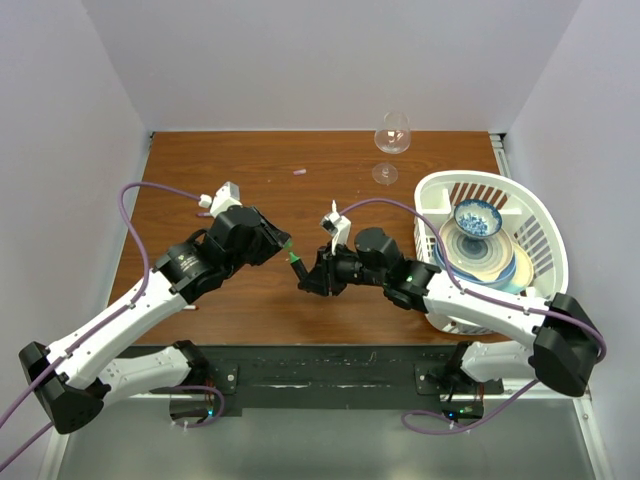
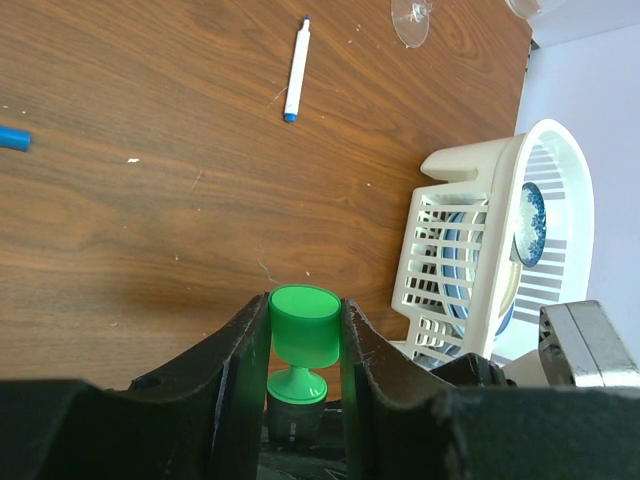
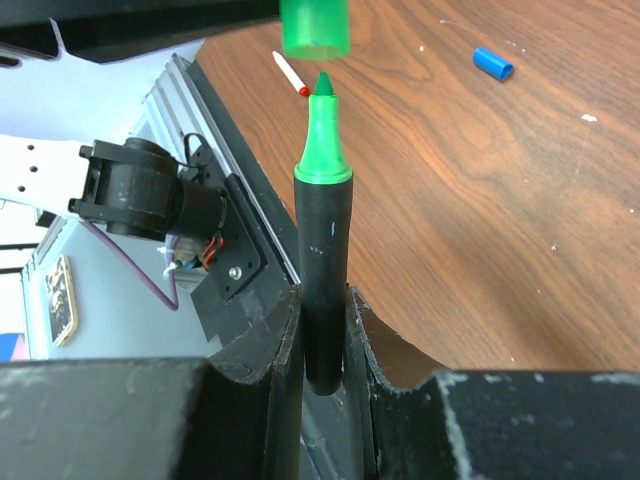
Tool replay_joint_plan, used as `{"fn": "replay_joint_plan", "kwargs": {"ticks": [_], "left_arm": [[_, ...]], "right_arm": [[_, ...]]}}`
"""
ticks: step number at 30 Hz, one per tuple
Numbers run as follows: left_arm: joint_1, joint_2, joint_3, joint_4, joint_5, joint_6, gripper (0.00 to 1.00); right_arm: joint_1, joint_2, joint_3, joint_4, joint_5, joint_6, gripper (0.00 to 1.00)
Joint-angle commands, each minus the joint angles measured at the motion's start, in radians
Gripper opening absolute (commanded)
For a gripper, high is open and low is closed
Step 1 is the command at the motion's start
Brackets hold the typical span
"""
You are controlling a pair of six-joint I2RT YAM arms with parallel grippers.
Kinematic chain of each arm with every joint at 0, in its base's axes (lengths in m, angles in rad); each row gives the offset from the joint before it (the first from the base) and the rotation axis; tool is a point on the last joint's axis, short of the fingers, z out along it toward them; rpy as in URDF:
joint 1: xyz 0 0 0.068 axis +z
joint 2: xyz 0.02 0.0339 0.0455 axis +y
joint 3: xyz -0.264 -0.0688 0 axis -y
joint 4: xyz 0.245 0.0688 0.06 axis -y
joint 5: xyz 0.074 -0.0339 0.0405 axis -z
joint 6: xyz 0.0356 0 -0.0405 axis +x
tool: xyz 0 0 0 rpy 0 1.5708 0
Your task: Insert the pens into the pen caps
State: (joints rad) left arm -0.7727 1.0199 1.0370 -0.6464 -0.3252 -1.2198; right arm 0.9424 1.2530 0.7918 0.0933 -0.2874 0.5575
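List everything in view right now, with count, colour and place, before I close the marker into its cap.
Green cap: one, green, in the left gripper.
Black marker: one, black with green tip, in the right gripper, tip close to the green cap.
Blue-tipped pen: one, white, lying on the table.
Red-tipped pen: one, white, on the table.
Blue cap: one, blue, loose on the table.
Pink piece: one, far side, too small to identify.
Wine glass: one, clear, far edge.
Rack: one, white, right side.
Bowl: one, blue-and-white, in the rack.
Plates: several, pale, in the rack.
Table: brown wood.
Left gripper: black.
Right gripper: black.
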Motion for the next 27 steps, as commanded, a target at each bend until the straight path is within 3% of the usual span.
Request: {"fn": "replay_joint_plan", "kwargs": {"ticks": [1, 16, 27], "left_arm": [[-0.002, 0.003, 0.006, 0.019, -0.003, -0.006, 0.0], [0.0, 0.023, -0.041, 0.014, 0.069, 0.011, 0.0], [-0.002, 0.08, 0.005, -0.076, 0.066, 0.02, 0.0]], "right_arm": [[0.006, 0.0, 0.055, 0.056, -0.013, 0.008, 0.0], [0.006, 0.054, 0.153, -0.009, 0.122, -0.037, 0.0], [0.006, 0.123, 0.253, -0.058, 0.194, -0.09, 0.0]]}}
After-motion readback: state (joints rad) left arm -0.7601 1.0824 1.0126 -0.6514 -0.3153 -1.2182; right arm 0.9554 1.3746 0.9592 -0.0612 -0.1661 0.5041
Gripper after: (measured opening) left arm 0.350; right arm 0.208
